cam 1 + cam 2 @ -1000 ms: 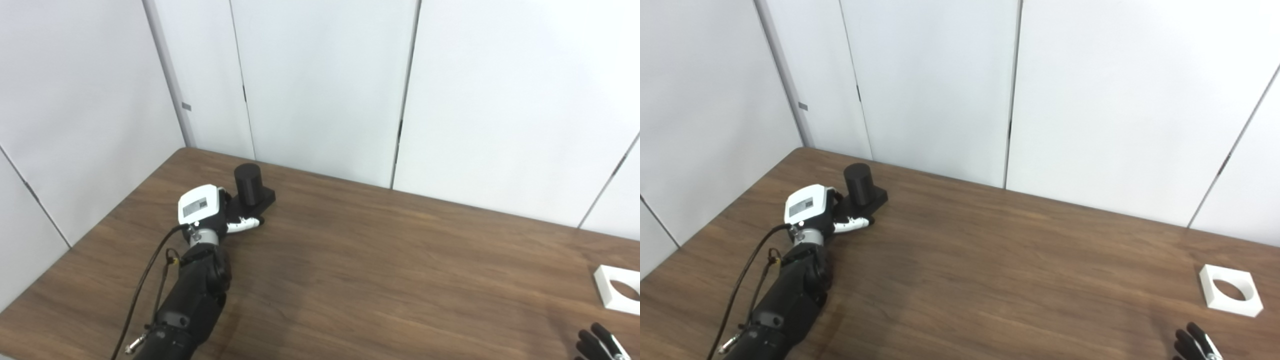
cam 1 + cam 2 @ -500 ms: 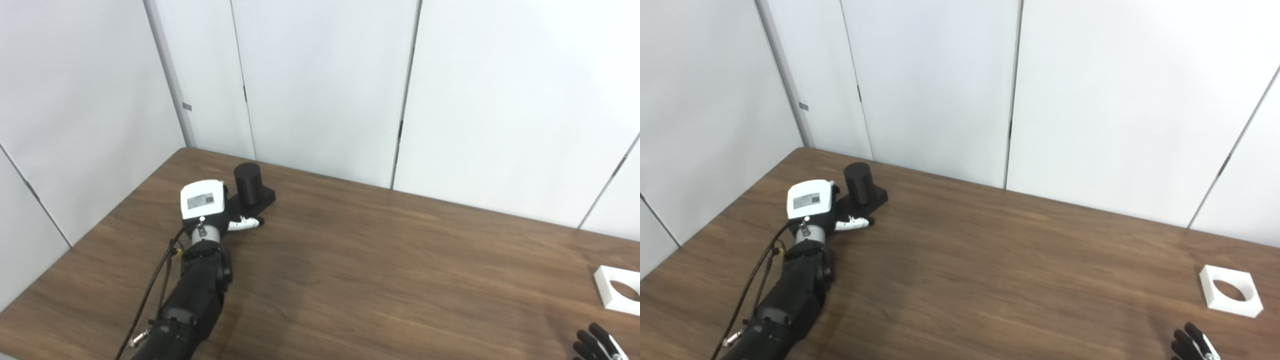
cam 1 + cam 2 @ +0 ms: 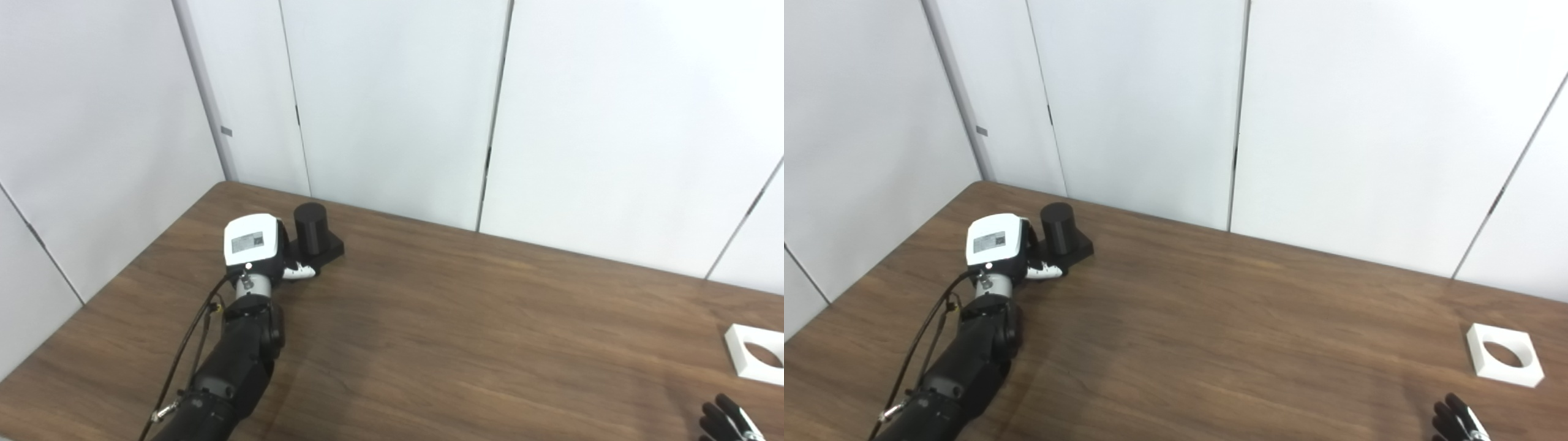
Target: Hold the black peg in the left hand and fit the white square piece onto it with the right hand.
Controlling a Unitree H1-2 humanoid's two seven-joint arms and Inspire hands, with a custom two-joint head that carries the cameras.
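left hand at the peg, white piece lying apart

we saw the left hand (image 3: 257, 248) reaching along the brown wooden surface (image 3: 465, 318) toward its far left corner, its white back plate facing us. the black peg (image 3: 310, 228) stood upright on its square black base just beyond that hand, close to the white wall panels (image 3: 392, 104). one white-tipped finger lay along the near side of the base and looked to be touching it. the rest of the fingers were hidden behind the hand's back plate, so we could not tell whether they were closed on the base or merely resting against it. a dark cable (image 3: 184, 349) ran down beside the black forearm.

the white square piece (image 3: 1505, 362), with its round hole, lay flat on the surface at the far right, well apart from the peg. in the left eye view it was cut by the picture's edge.

of the right hand (image 3: 1458, 422) we saw only a few black fingers poking up at the bottom right corner, near the white square piece yet not touching it. those fingers were spread and held nothing we could see, though most of the hand lay out of the picture.
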